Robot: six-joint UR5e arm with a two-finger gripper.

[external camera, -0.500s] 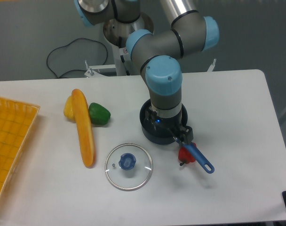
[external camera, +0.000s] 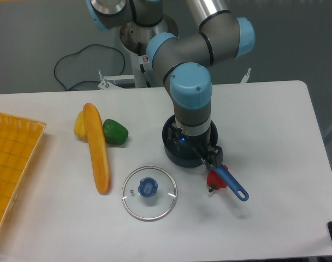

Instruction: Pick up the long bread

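Note:
The long bread (external camera: 96,147) is a slim, glossy orange-yellow baguette lying lengthwise on the white table, left of centre, with nothing touching it but the small yellow pepper (external camera: 78,125) at its far end and a green pepper on its right. My gripper (external camera: 193,148) hangs well to the right of the bread, pointing down into the dark blue pot (external camera: 173,153). The wrist above hides most of its fingers, so how the jaws stand does not show.
A green pepper (external camera: 116,131) lies just right of the bread's upper half. A glass lid (external camera: 149,192) with a blue knob rests near the bread's lower end. The pot's blue handle (external camera: 232,185) sticks out over a red pepper (external camera: 215,180). An orange basket (external camera: 16,164) sits at the left edge.

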